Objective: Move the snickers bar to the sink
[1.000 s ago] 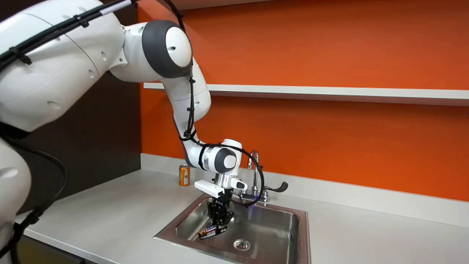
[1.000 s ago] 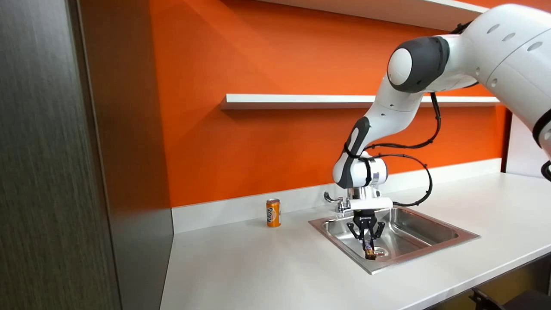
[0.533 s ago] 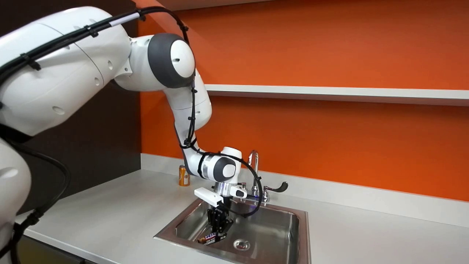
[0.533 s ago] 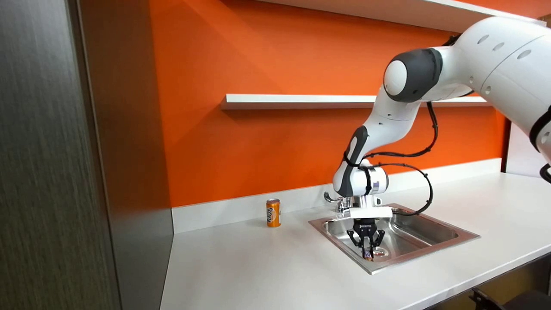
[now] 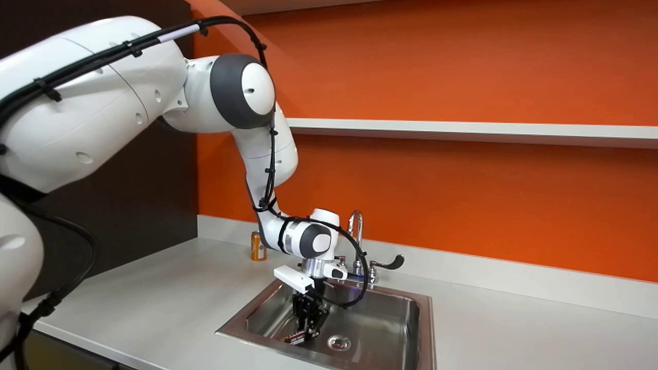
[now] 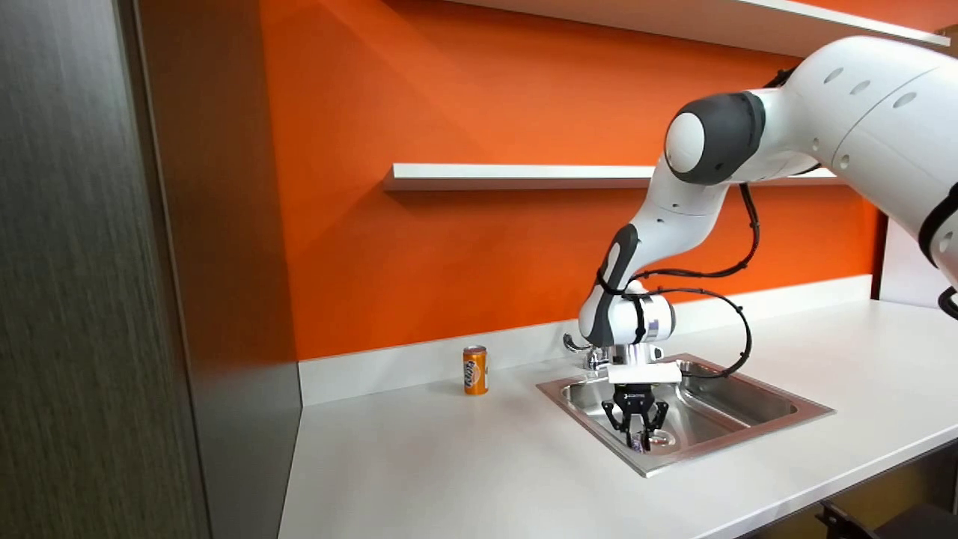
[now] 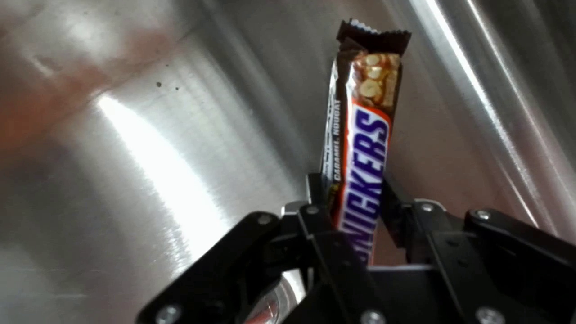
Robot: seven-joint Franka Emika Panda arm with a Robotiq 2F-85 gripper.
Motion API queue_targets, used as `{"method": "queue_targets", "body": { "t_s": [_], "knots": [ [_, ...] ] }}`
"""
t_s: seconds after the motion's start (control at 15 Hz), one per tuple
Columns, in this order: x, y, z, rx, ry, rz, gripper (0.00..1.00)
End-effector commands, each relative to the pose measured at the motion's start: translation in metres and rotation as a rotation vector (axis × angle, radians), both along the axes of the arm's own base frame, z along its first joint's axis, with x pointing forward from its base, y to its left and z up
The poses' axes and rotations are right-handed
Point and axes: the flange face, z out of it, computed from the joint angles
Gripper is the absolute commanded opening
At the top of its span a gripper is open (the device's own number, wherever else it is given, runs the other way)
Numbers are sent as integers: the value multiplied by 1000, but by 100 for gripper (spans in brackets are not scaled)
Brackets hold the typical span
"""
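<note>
The snickers bar point(image 7: 366, 135) is a brown, white and purple wrapped bar. It also shows in both exterior views point(image 5: 295, 337) point(image 6: 638, 443), low inside the sink point(image 5: 425, 324), a rectangular steel basin. My gripper point(image 7: 353, 191) reaches down into the basin point(image 6: 804, 413). Its fingertips sit against both long sides of the bar in the wrist view. One wrapper end sticks out past the fingers; the opposite end is hidden behind the gripper. I cannot tell whether the bar touches the basin floor point(image 7: 265, 117).
The chrome faucet point(image 5: 358, 246) and its black-tipped lever point(image 5: 395, 262) stand at the sink's back edge, close beside the wrist and its cable loop. An orange can point(image 6: 475, 370) stands on the counter point(image 6: 419, 457). A white shelf point(image 6: 509, 176) runs along the orange wall. The drain point(image 5: 339, 343) lies near the gripper.
The arm has lowered, with most of the drop in the first half second. The bar went down with the gripper deeper into the basin, and more of it is now covered by the fingers.
</note>
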Motion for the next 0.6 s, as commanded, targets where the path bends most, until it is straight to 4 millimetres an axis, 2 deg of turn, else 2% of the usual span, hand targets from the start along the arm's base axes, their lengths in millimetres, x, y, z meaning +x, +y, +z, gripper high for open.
{"method": "queue_targets", "body": {
  "t_s": [0.0,0.27,0.53],
  "knots": [
    [6,-5,13,9,-32,-17,69],
    [10,-8,45,2,-66,-14,99],
    [8,-4,88,40,-82,34,100]
  ]
}}
